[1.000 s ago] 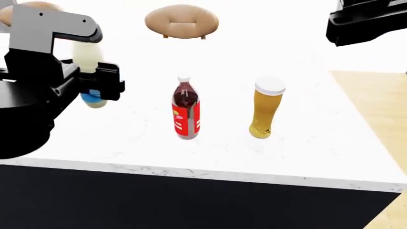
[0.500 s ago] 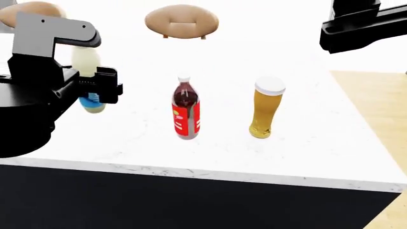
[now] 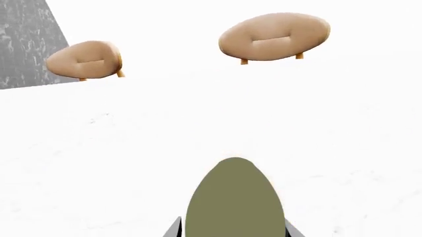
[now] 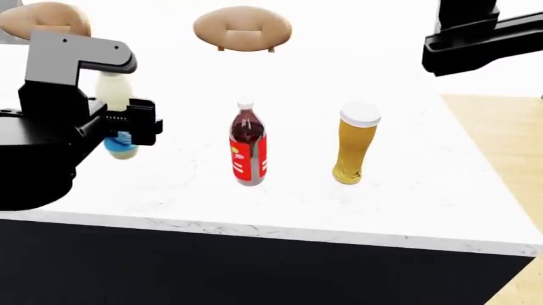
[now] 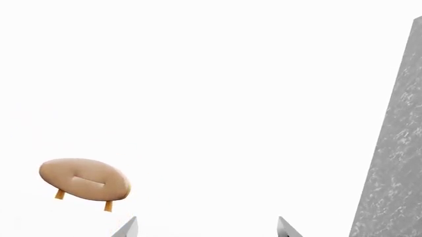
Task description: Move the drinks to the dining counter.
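**Q:** How many drinks are on the white marble-look worktop (image 4: 407, 210), and how do they stand?

**A:** Three, one of each. The dark cola bottle (image 4: 248, 147), red label and white cap, stands upright near the middle, long axis vertical, cap up. Just beside it on the robot's right, apart from it, the tall glass of amber beer (image 4: 355, 145) stands upright too, foam at the top. The cream bottle (image 4: 116, 108) with the blue label is at the robot's left, also upright, neck up.

**Q:** Who has hold of that third bottle?

**A:** The left hand (image 4: 127, 124). Its black fingers are pinched on the cream bottle at label height in the head view. In the left wrist view the bottle (image 3: 235, 200) fills the near foreground as an olive-toned oval between grey finger edges. Whether its base touches the worktop or hangs just above, the pictures do not settle.

**Q:** And the right hand?

**A:** The right arm (image 4: 479, 35) is raised at the upper right of the head view, well apart from all three drinks. In the right wrist view, two grey fingertips (image 5: 125, 229) show with a wide gap between them and nothing in it: the right hand (image 5: 205, 228) is spread.

**Q:** Anything else in shot?

**A:** Two tan oval stools beyond the worktop's far edge: one (image 4: 241, 27) past the cola, another (image 4: 47, 18) behind the left arm. Light wood floor (image 4: 500, 127) shows at the robot's right.
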`<state>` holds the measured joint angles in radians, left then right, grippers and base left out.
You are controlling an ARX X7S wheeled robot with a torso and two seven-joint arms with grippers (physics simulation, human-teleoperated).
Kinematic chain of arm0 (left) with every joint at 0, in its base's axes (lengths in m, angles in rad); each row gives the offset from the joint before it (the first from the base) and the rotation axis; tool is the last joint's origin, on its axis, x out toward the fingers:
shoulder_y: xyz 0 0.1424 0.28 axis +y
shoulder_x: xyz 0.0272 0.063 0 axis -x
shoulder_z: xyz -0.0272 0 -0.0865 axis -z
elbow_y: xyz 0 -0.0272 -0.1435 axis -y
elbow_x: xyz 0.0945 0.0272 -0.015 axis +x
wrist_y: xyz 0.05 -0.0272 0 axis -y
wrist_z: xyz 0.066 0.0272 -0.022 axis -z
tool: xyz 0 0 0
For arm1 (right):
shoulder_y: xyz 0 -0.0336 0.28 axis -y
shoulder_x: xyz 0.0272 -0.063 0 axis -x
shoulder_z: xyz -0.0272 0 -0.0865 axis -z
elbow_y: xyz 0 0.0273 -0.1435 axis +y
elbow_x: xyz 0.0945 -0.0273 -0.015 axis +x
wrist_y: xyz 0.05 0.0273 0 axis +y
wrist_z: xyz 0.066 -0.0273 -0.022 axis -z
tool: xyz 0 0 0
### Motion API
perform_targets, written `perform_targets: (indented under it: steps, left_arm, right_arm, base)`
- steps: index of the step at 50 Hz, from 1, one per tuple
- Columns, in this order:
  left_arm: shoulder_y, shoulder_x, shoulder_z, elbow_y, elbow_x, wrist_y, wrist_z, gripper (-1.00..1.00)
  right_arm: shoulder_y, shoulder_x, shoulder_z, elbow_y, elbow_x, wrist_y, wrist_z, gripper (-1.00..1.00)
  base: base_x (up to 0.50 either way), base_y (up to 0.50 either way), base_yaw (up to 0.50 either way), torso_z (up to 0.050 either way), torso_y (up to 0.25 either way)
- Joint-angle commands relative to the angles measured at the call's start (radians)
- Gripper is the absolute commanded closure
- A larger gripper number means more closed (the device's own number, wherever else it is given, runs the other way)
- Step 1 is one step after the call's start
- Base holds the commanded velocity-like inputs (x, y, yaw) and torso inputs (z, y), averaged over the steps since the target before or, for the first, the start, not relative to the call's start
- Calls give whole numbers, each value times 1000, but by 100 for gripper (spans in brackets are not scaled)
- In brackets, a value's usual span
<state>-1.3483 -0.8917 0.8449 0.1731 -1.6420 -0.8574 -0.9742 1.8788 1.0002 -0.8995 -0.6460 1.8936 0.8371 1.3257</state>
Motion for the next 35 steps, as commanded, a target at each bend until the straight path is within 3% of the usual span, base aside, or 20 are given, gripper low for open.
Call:
perform_targets:
  steps: [1,24,25,35]
  left_arm:
    - [-73,6,11,-13,7,-67,-30,100]
    - [-22,8,9,-23,28,-19,8,100]
    - [-21,8,10,-24,28,-21,9,-100]
    - [-16,2,9,-25,22,-20,0,-100]
  right_arm:
    - [-15,4,2,-2,-9,-5,-7,-100]
    - [-30,4,-3,-5,-18,-6,-6,-100]
    - [-29,3,-3,-3,-18,-4,-7,-100]
    - [-36,6,-3,-6,-23,-7,-9,-100]
  base:
    - [0,0,0,0,10]
    - [0,0,0,0,1]
    - [0,0,0,0,0]
    - [0,0,0,0,0]
